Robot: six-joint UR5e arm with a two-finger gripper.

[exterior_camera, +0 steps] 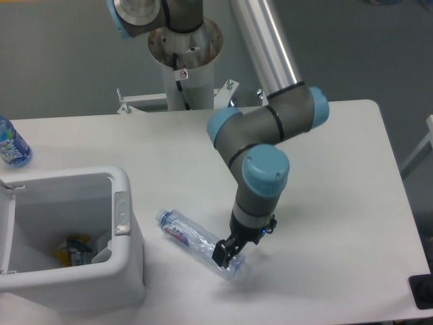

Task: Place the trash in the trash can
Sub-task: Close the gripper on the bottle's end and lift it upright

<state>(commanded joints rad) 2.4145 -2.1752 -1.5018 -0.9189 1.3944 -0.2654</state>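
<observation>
Currently clear crinkled water bottle (199, 243) lies flat on table (338, 203), blue-red label near capped end, cap pointing toward trash can (125, 250). Gripper (228, 256) low over bottle's far end, fingers straddling it; grip closure unclear.

Blue-tinted bottle (11, 145) at the far left edge of the white table (338, 169), grey floor behind.
</observation>
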